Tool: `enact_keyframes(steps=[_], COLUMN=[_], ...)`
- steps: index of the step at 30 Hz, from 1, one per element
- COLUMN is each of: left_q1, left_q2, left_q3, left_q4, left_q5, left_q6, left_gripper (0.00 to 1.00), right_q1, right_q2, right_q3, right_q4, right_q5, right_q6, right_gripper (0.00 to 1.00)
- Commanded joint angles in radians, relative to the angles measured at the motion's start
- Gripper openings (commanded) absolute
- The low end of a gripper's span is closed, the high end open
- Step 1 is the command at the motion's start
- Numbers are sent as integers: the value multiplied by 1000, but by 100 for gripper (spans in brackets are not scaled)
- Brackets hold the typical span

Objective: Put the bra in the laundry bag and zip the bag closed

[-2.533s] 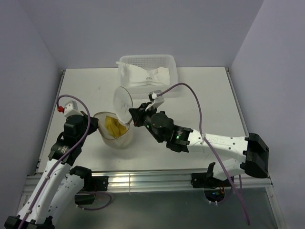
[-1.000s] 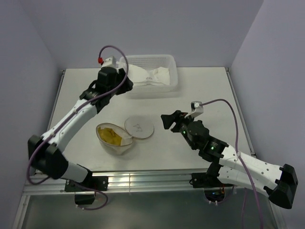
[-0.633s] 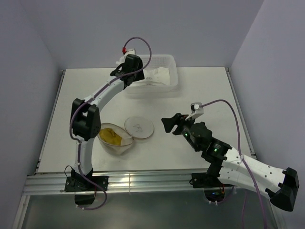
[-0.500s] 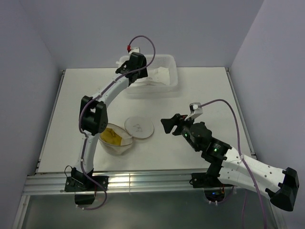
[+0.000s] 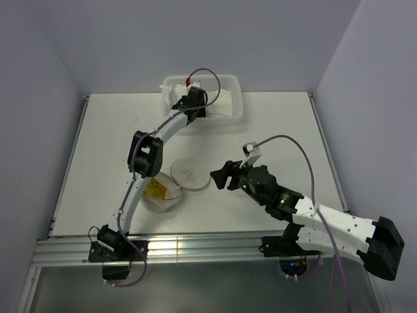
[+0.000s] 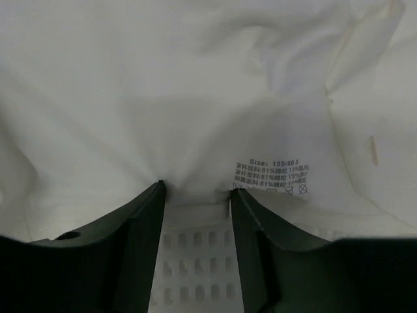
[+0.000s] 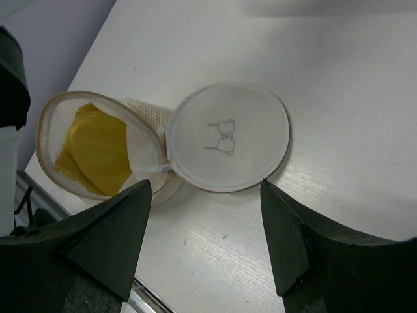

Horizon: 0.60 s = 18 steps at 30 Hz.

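From above, I see the bra sitting inside the open laundry bag, with the lid lying flat beside it. My left wrist view shows the left gripper narrowly parted at a white cloth. In the right wrist view the right gripper is spread wide and empty to the right of the bag, whose mesh looks light and limp, so I'd pinch the lid's firmer rim.

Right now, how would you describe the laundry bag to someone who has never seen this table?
On the white table, look left of centre, nearer than the perforated basket at the back. The laundry bag is the small round mesh drum, lying open, with the yellow bra inside and its flat disc lid beside it.
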Motion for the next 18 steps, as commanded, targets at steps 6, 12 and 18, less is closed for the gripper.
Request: enact_keyframes(steps=[6, 12, 18], left_q1=[-4, -3, -12], left_q2=[8, -52, -190], left_q3=[-4, -15, -41], left_q4=[202, 265, 290], left_q5=[-37, -37, 6], left_q6=[20, 15, 12], left_gripper=[10, 0, 0], right_q1=[-7, -19, -21], right_q2=[-1, 24, 28], right_q3=[-24, -24, -26], right_q4=[76, 89, 94], right_q5=[-47, -69, -61], right_q6=[-8, -15, -15], right_gripper=[75, 75, 74])
